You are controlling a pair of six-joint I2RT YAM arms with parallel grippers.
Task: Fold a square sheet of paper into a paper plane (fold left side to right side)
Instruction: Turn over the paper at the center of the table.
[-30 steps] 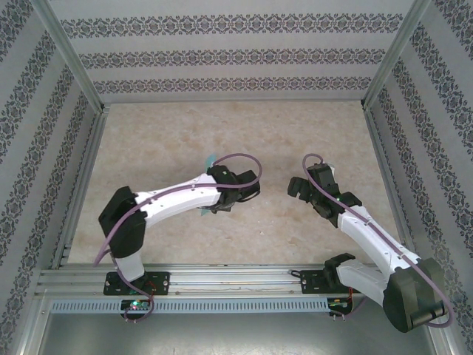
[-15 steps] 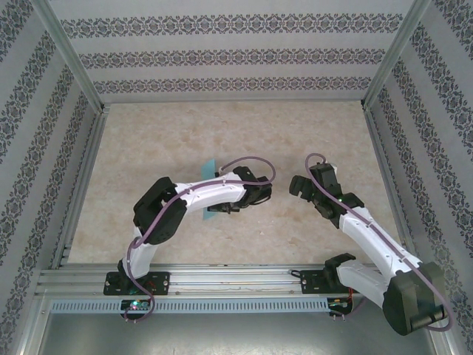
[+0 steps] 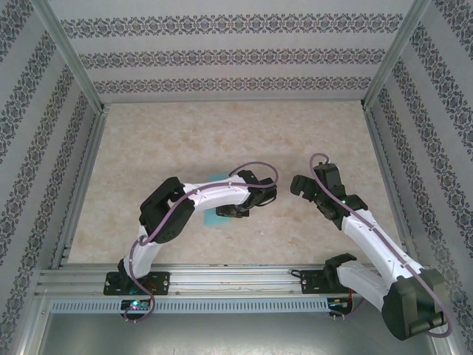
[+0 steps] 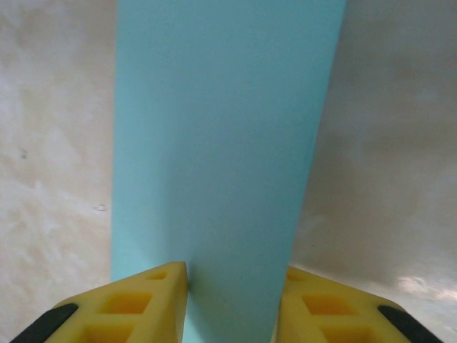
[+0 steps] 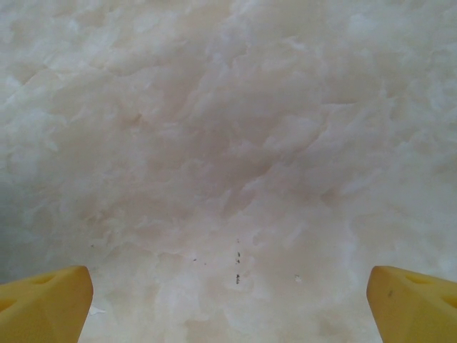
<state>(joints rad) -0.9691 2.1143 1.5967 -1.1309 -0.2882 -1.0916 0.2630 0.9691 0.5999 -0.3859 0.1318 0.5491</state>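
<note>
Top external view, risks first. The marbled beige table [image 3: 148, 148] looks smooth and hard, so the turquoise-blue paper sheet [image 3: 222, 222] lying at its centre under the white-and-black left arm [image 3: 199, 198] could slide if a finger drags it, which would skew the fold. An unpressed crease could also spring back open. The right gripper [image 5: 228, 275] hovers just beside the left arm. Its jaws are spread wide and empty over bare table, so it pins nothing down.

Materials, by size:
- **Table:** mottled, stone-like and matte.
- **Sheet (left wrist view):** a thin, flat, uncrinkled strip with straight edges.
- **Left gripper [image 4: 234, 275]:** blocky yellow fingers [image 4: 153, 300] with recessed pockets. The jaws are partly parted and straddle the strip without visibly pinching it.
</note>
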